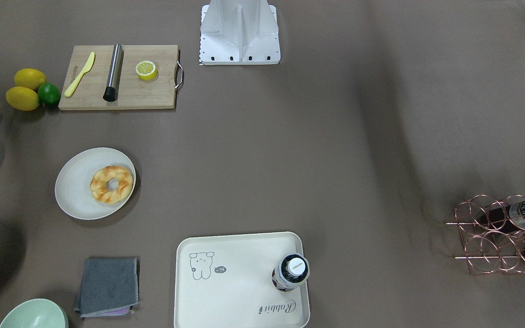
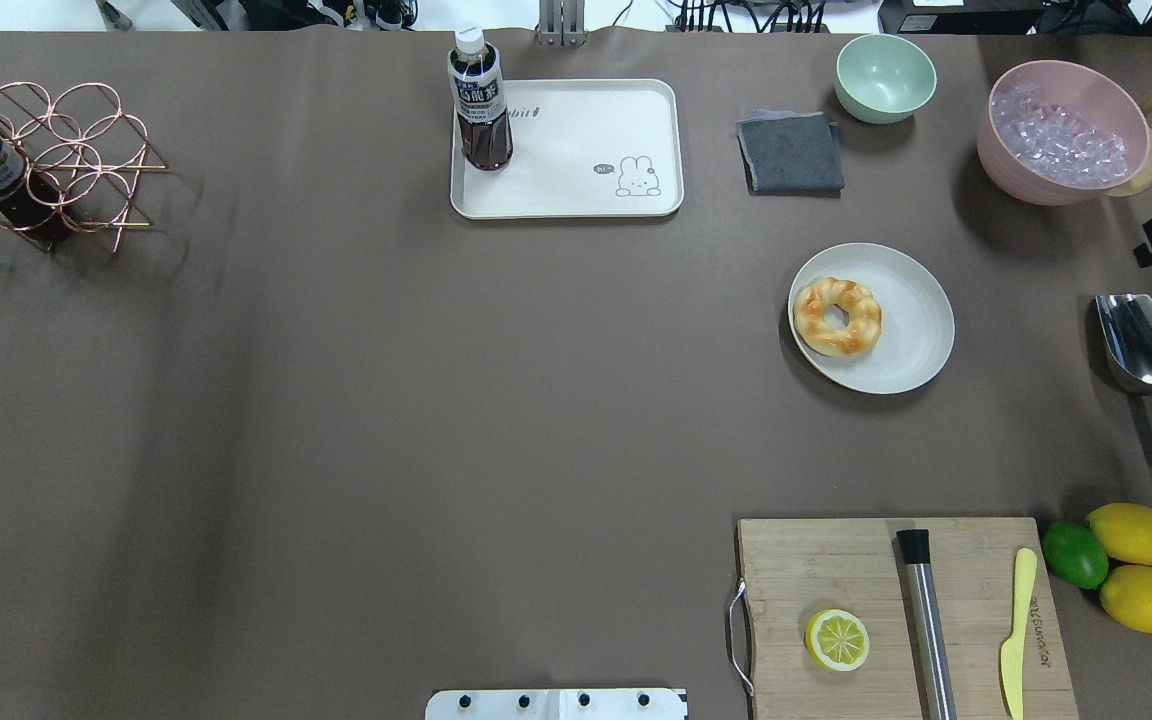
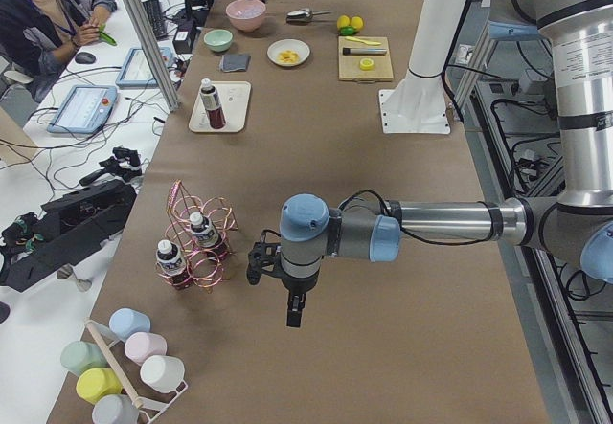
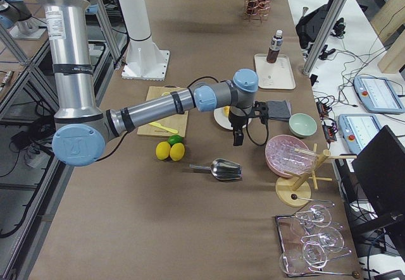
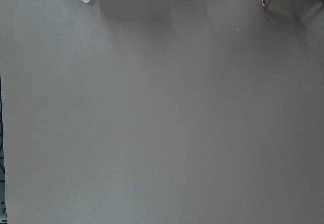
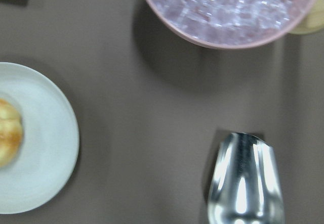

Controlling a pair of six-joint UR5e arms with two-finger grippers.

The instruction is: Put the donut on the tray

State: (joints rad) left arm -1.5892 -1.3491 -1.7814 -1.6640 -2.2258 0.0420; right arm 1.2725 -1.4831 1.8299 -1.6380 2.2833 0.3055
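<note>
The donut (image 1: 111,183) is a twisted golden ring lying on a round off-white plate (image 1: 78,182); it also shows in the overhead view (image 2: 837,316) and at the left edge of the right wrist view (image 6: 7,138). The cream tray (image 2: 576,150) with the drawing lies at the table's far side, apart from the plate, and a dark drink bottle (image 2: 481,100) stands on one corner. My right gripper (image 4: 238,138) hangs above the table between the plate and the pink bowl. My left gripper (image 3: 296,314) hangs over bare table near the wire rack. I cannot tell whether either is open or shut.
A pink bowl of ice (image 2: 1061,130), a metal scoop (image 2: 1141,345), a grey cloth (image 2: 791,152) and a green bowl (image 2: 884,78) surround the plate. A cutting board (image 2: 896,600) holds a halved lemon, a steel rod and a knife. A copper wire rack (image 2: 36,160) stands far left.
</note>
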